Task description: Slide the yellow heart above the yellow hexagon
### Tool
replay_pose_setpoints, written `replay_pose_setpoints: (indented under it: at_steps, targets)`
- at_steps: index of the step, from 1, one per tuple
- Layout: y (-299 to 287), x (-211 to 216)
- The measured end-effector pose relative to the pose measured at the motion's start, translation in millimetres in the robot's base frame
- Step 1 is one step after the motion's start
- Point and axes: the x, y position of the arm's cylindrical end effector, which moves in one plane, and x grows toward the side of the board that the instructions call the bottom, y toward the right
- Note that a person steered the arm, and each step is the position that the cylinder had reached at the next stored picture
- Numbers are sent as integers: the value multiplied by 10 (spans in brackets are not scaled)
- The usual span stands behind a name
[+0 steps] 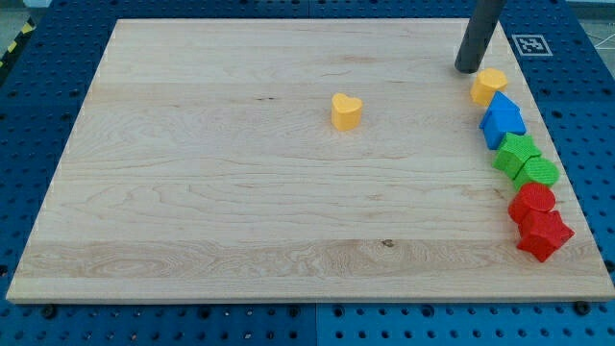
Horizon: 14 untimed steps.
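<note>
The yellow heart (346,111) lies alone on the wooden board, a little right of the middle in the upper half. The yellow hexagon (488,86) sits near the board's right edge, at the top of a column of blocks. My tip (469,69) rests on the board just above and slightly left of the yellow hexagon, close to it or touching; I cannot tell which. The tip is far to the right of the yellow heart.
Below the yellow hexagon, a column runs down the right edge: blue blocks (503,117), two green blocks (525,161), two red blocks (536,221). The wooden board (240,192) lies on a blue perforated table. A fiducial marker (530,44) sits at top right.
</note>
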Motion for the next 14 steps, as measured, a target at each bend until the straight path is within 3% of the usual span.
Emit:
replay_pose_setpoints:
  at_steps: [1,2,4,6,7,11,14]
  targets:
    - [36,0]
    - [-310,7]
    - [-1486,43]
    - [-2499,633]
    - [-2558,931]
    - [-1488,1038]
    - [-1259,1124]
